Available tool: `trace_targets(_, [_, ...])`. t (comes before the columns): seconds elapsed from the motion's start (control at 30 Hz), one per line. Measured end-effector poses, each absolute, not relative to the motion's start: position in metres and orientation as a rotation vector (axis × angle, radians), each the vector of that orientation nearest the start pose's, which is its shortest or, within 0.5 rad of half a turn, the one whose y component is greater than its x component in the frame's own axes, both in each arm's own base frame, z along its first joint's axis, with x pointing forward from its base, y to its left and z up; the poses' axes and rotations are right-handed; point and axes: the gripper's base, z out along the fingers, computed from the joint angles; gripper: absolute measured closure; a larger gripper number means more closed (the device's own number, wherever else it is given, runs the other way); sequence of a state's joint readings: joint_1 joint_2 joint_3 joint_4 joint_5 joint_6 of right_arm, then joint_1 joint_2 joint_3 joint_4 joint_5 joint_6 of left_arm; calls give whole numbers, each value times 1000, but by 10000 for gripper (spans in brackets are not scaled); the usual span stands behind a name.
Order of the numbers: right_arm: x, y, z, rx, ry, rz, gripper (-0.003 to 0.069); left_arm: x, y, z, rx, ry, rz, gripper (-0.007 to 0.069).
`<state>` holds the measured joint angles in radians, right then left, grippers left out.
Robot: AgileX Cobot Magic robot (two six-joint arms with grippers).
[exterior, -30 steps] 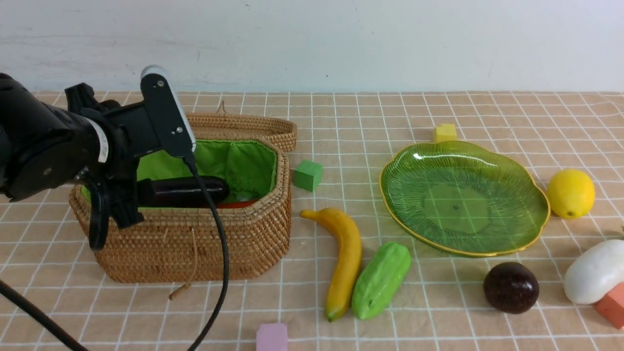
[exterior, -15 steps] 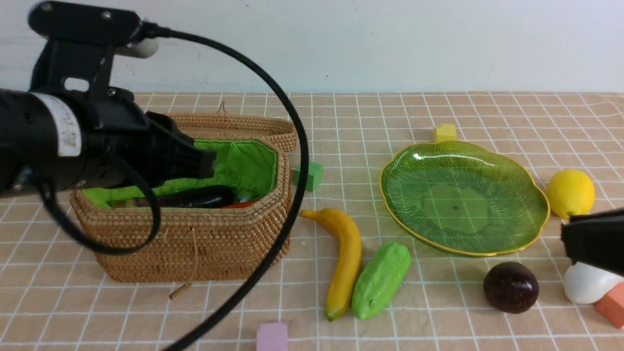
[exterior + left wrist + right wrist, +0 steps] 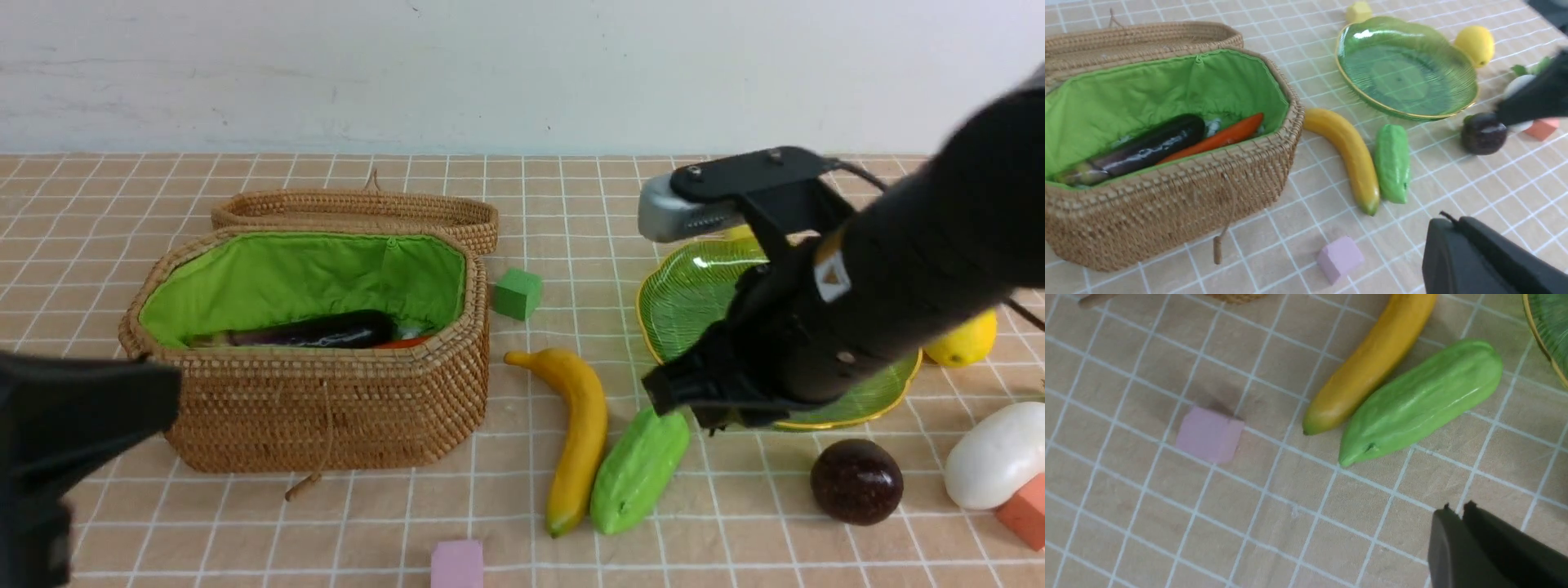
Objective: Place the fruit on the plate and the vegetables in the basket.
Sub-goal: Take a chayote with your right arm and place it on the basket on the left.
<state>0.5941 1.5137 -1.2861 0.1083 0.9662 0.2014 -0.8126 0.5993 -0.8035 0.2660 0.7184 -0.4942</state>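
Note:
The wicker basket (image 3: 326, 408) holds the purple aubergine (image 3: 318, 331) and the orange carrot (image 3: 1220, 136). The banana (image 3: 575, 433) and the green gourd (image 3: 637, 474) lie side by side between the basket and the green plate (image 3: 686, 302). The plate is empty and partly hidden by my right arm. The lemon (image 3: 971, 343), the maroon fruit (image 3: 856, 482) and the white radish (image 3: 996, 453) lie on the right. My right gripper (image 3: 665, 396) is shut and empty just above the gourd's far end. My left gripper (image 3: 167, 396) is shut and empty at the basket's near left.
A green cube (image 3: 517, 292) sits right of the basket. A pink cube (image 3: 455, 563) lies at the front edge and an orange cube (image 3: 1024, 510) by the radish. The basket's lid (image 3: 359, 208) lies open behind it.
My left arm has drawn back from over the basket to the lower left, leaving the aubergine inside. My right arm has swung in from the right, across the plate, toward the gourd.

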Motion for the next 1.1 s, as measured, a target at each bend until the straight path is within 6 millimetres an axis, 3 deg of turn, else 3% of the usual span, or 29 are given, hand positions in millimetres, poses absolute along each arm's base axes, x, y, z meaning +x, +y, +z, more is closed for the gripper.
trace_targets(0.1, [282,181,289,-356,2785,439,587,69,-52,357,399,1892,-595,638])
trace_targets(0.2, [293,186,268,-281,2854,452,555,60,-45,349,390,1838,-634,638])
trace_targets(0.27, [304,193,245,-153,2895,457,475,54,-40,341,386,1788,-667,638])
trace_targets(0.33, [310,195,236,-86,2896,461,423,52,-38,339,384,1771,-675,638])
trace_targets(0.37, [315,197,226,-10,2903,451,352,51,-37,337,384,1766,-678,638])
trace_targets(0.5, [326,198,208,154,2890,404,131,51,-37,334,385,1769,-677,638])
trace_targets(0.63, [335,199,195,231,2859,383,12,51,-37,335,389,1752,-676,638])
trace_targets(0.77, [339,201,179,263,2877,354,6,52,-37,336,392,1741,-670,638])
trace_targets(0.87, [340,201,171,264,2898,332,50,52,-37,336,393,1741,-669,638])
trace_targets(1.0, [340,200,167,237,2916,309,210,52,-37,336,393,1741,-669,638])
trace_targets(1.1, [338,200,167,174,2936,291,208,52,-37,336,393,1741,-669,638])
